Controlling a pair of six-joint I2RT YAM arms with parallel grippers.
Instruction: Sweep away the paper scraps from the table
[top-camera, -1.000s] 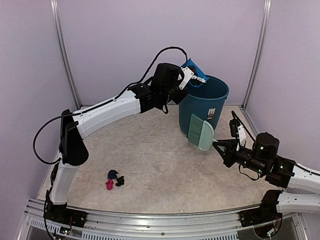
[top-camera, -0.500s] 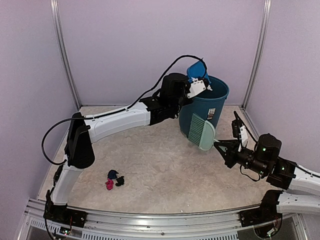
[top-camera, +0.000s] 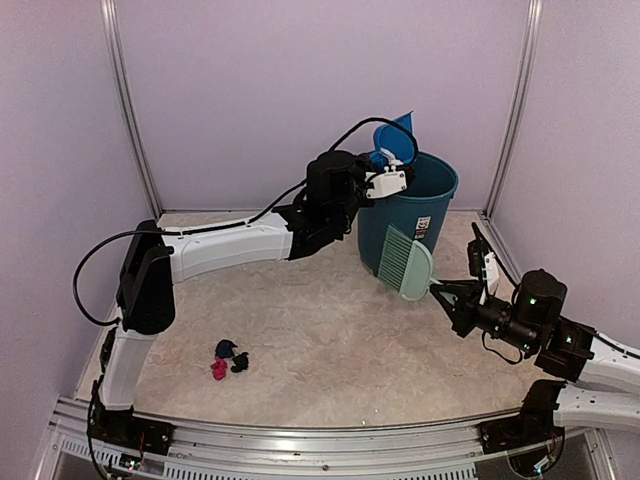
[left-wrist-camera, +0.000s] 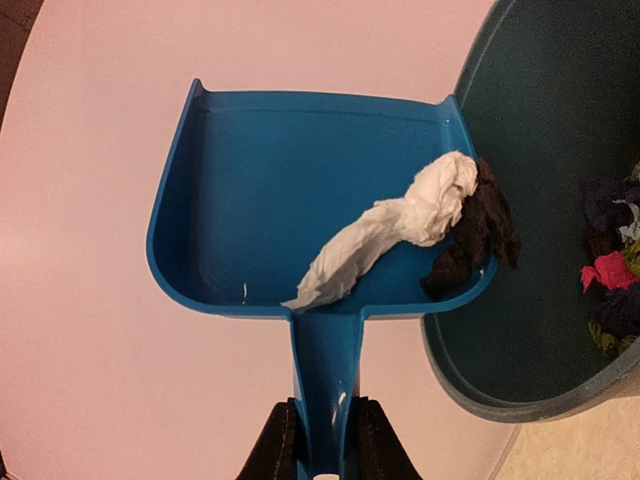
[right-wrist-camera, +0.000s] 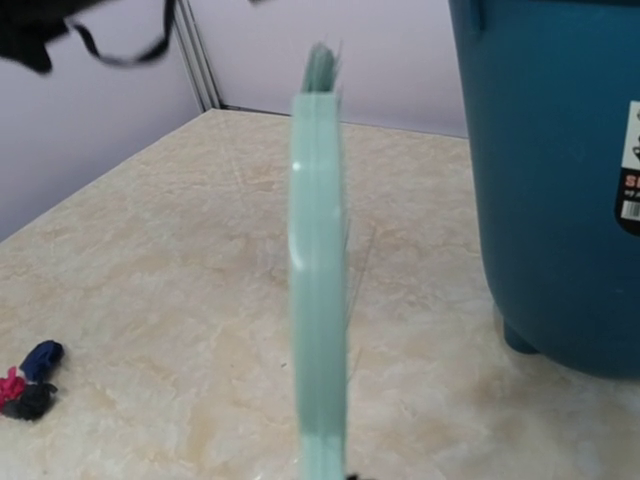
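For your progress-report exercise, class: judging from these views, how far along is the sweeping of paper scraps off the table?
Done: several scraps lie inside the bin. In hand: the left gripper holds the dustpan at the bin's rim, a white scrap and a dark scrap not yet tipped out; the right gripper holds the brush. Left: three small scraps on the table.

Bin (top-camera: 432, 208), brush (top-camera: 405, 265) and left arm (top-camera: 225, 245) crowd the far side; bare table (top-camera: 330, 345) lies open beside the scraps (top-camera: 229, 360).
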